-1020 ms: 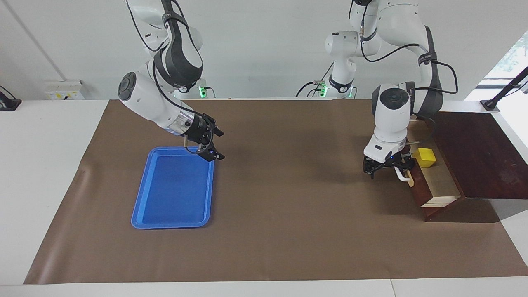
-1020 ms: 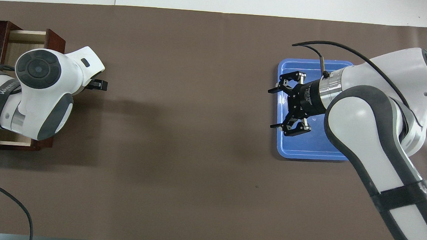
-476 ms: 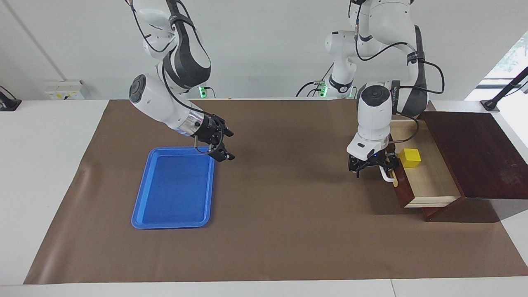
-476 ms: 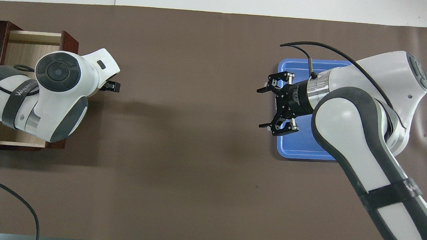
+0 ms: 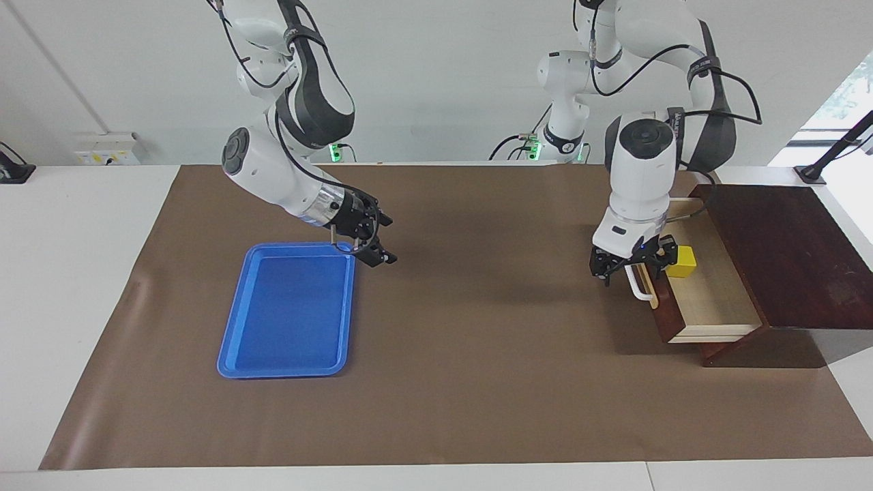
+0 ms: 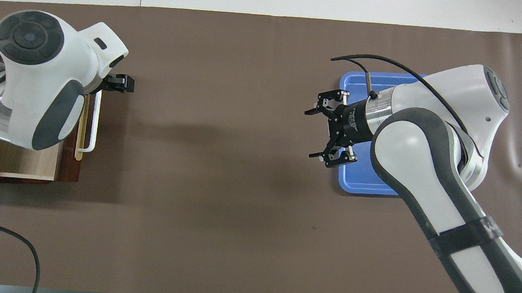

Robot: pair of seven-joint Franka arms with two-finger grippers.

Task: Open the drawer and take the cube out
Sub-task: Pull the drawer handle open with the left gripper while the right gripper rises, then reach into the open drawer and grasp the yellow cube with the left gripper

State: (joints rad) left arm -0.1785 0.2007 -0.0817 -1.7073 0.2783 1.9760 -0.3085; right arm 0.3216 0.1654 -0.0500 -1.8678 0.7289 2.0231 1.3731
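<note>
Left claw (image 5: 631, 267): fingers apart, empty, over drawer (image 5: 709, 300) handle.
Cube (image 5: 681, 262): in drawer, just beside left claw.
Right claw (image 5: 374, 240): fingers apart, well away.

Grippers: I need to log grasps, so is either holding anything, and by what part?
Nothing is held. The left gripper is open above the drawer handle; the right gripper is open, empty.

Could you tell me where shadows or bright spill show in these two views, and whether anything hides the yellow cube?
Facing view: daylight blows out the window corner; the drawer casts a dark shadow on the brown mat; the yellow cube is clearly visible. Overhead view: soft arm shadows cross the mat; the left arm covers the cube.
</note>
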